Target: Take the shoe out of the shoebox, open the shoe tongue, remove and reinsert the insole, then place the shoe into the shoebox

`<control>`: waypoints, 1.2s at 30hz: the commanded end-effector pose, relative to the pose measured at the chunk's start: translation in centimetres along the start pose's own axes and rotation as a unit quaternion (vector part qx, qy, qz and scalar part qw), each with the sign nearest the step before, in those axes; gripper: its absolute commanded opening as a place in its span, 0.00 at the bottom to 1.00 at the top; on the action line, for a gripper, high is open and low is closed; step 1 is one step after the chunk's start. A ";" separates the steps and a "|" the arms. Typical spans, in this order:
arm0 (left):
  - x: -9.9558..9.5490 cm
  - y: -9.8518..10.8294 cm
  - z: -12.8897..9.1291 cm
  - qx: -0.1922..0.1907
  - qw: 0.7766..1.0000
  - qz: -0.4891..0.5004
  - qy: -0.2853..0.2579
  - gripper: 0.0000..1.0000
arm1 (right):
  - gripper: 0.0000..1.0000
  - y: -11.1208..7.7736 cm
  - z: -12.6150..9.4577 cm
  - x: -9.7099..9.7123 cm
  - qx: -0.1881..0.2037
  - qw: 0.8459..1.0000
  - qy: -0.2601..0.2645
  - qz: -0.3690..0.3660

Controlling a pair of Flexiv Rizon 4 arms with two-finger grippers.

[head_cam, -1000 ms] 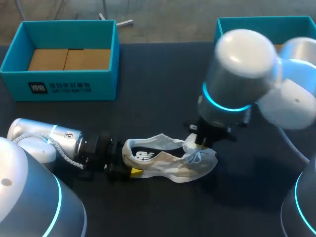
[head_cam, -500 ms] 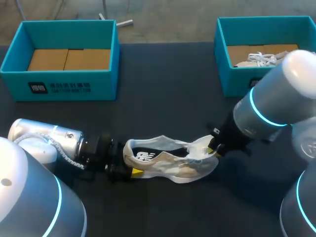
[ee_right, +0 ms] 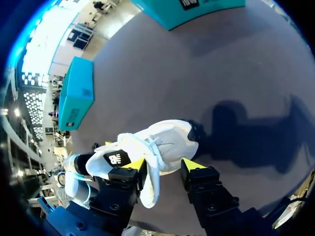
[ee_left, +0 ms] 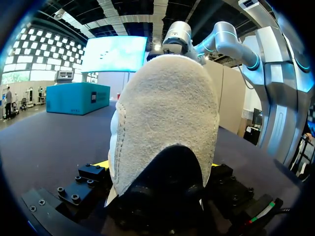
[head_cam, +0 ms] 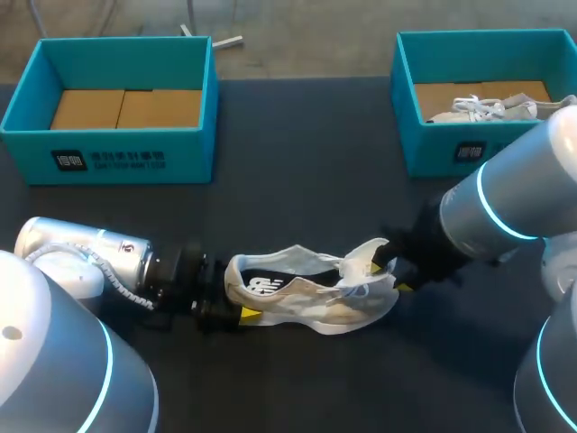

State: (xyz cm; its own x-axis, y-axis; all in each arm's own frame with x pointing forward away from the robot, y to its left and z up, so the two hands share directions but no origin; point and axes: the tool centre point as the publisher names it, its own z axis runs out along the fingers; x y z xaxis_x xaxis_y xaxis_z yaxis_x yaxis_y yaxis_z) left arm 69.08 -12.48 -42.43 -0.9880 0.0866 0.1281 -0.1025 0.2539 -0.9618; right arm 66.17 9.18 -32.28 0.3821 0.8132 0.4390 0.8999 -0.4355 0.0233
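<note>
The shoe [head_cam: 306, 293] lies lengthwise across the table [head_cam: 297, 162], heel clamped by the left fingers [head_cam: 247, 314], toe toward the right fingers [ee_right: 194, 165], which stand apart around its tongue [ee_right: 150, 179].

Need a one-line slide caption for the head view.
Left hand clamps the shoe at its heel; right hand straddles the raised tongue.

Right pincer [head_cam: 388, 273] swung rightward (tongue [head_cam: 368, 253] now lifted).
</note>
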 end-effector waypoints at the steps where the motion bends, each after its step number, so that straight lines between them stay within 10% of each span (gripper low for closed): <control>1: 0.1 0.3 0.1 0.000 1.000 0.000 -0.002 0.00 | 0.48 -0.4 -2.6 1.5 -0.011 0.999 -0.041 -0.010; 14: 0.1 0.3 0.1 0.000 1.000 0.000 -0.002 0.00 | 0.48 -2.5 -8.1 7.0 -0.049 0.990 -0.101 -0.079; 25: 0.1 0.3 0.1 0.000 1.000 0.000 -0.002 0.00 | 0.41 -5.9 -7.9 14.2 -0.033 0.961 -0.159 -0.226; 28: 0.1 0.3 0.1 0.000 1.000 0.000 -0.002 0.00 | 0.00 -6.4 -7.1 15.1 -0.018 0.947 -0.171 -0.271; 31: 0.1 0.3 0.1 0.000 1.000 0.000 -0.002 0.00 | 0.00 -6.9 -6.0 15.6 -0.004 0.925 -0.183 -0.333; 34: 0.1 0.3 0.1 0.000 1.000 0.000 -0.002 0.00 | 0.00 -8.5 -4.7 15.8 0.014 0.862 -0.172 -0.477; 36: 0.1 0.3 0.1 0.000 1.000 0.000 -0.002 0.00 | 0.00 -8.5 -4.7 15.8 0.014 0.862 -0.172 -0.477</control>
State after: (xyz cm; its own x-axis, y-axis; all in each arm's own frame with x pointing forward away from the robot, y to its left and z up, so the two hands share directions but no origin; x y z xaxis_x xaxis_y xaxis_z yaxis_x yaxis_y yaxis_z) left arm 69.07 -12.48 -42.43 -0.9880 0.0867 0.1281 -0.1024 0.2535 -0.9619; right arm 63.34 20.06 -19.77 -0.3132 0.9404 0.1325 0.9332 0.2788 0.2268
